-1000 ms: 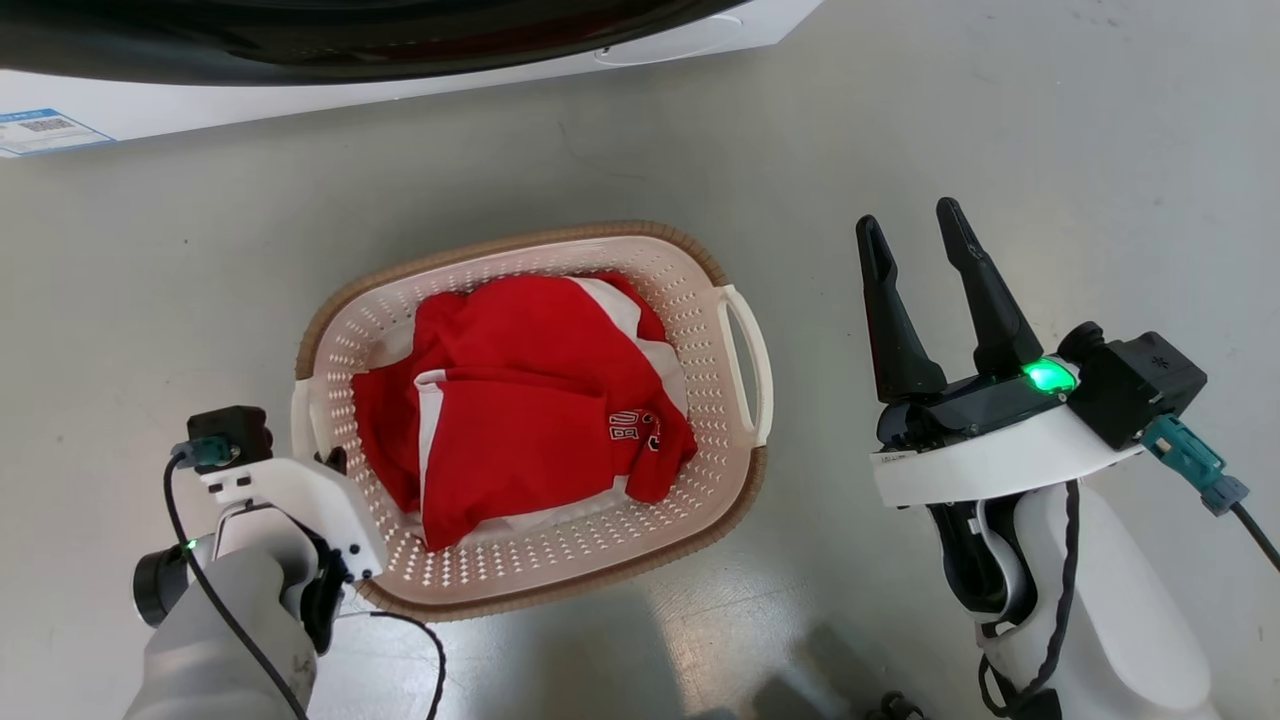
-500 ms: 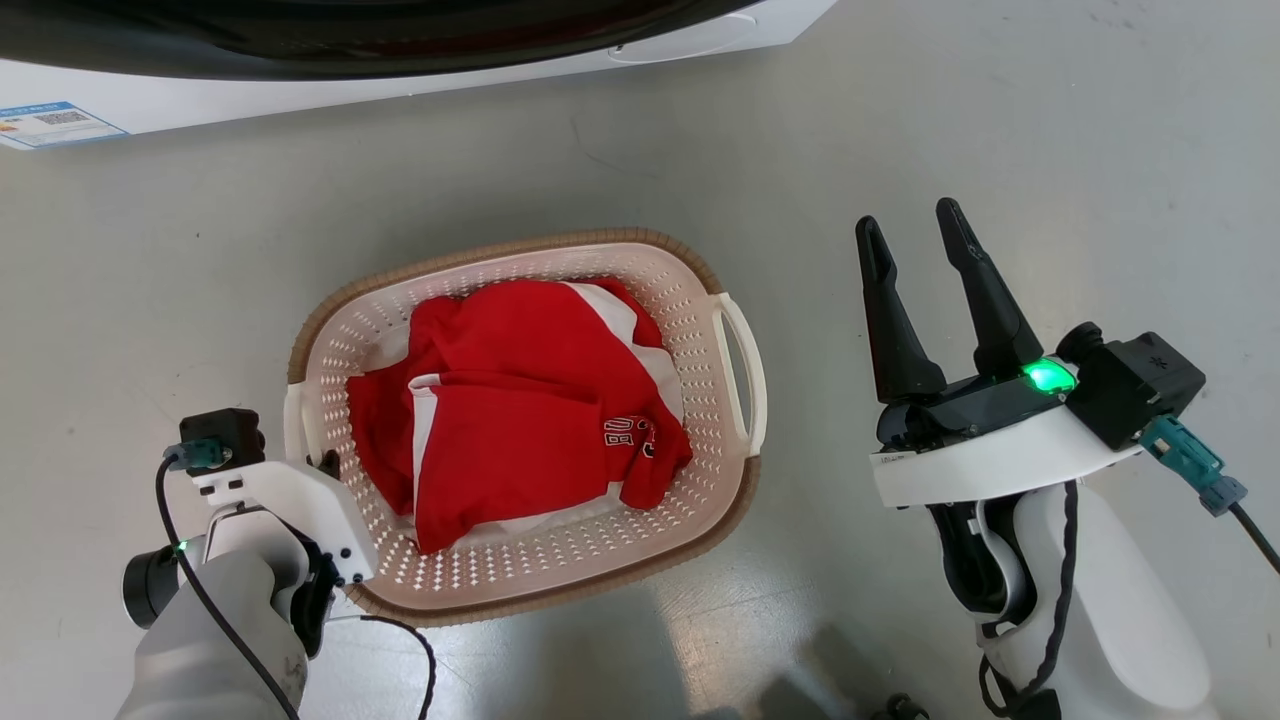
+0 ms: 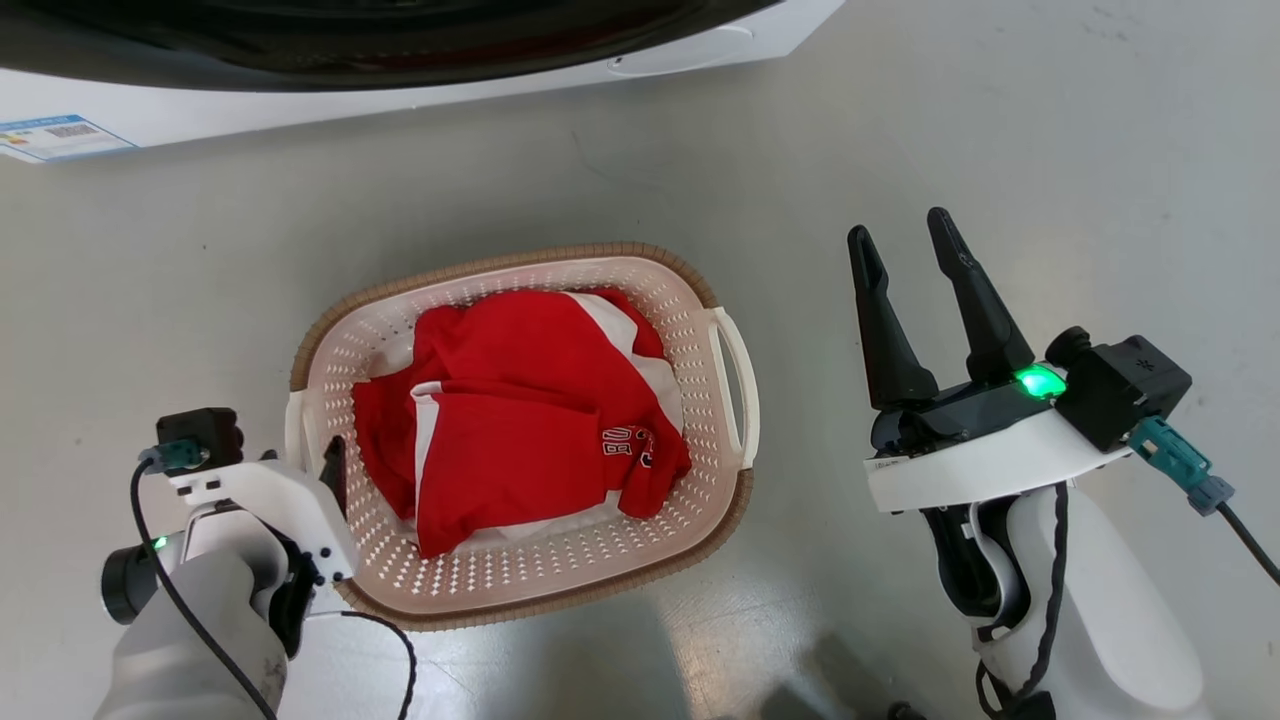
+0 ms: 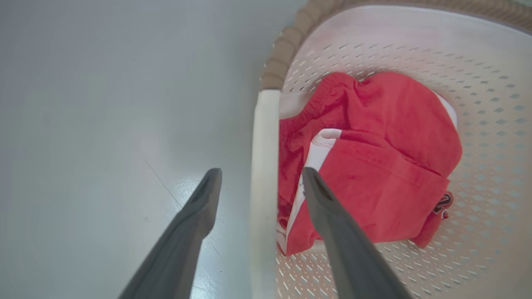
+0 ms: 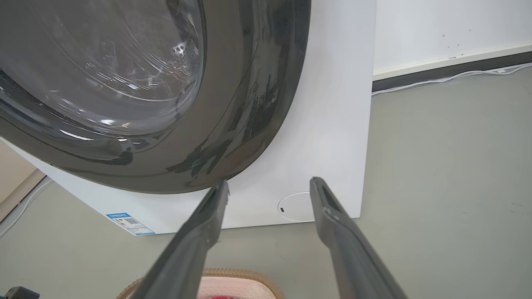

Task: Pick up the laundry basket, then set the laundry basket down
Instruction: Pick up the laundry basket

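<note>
Count: 1 laundry basket (image 3: 560, 590) w/ 2 white loop handles (image 3: 740, 390), 1 on each of 2 opposite sides. Inside it, 1 heap of red-and-white cloth (image 3: 520, 440); can't tell if that's 1 garment or more. 1 washing machine (image 5: 328, 124) w/ 1 round dark door (image 5: 124, 83), 1 label sticker (image 3: 60, 135) and 1 small round cap (image 5: 296, 206) low on the front. 2 grippers, left gripper (image 4: 262, 172) and right gripper (image 3: 900, 225), w/ 2 dark fingers (image 3: 885, 340) each, so 4 total. 2 green lights (image 3: 1038, 381), 1 per wrist. 2 teal plugs (image 3: 1175, 460), also 1 per wrist. 1 white cable (image 5: 457, 77) along the wall (image 5: 449, 29).
</note>
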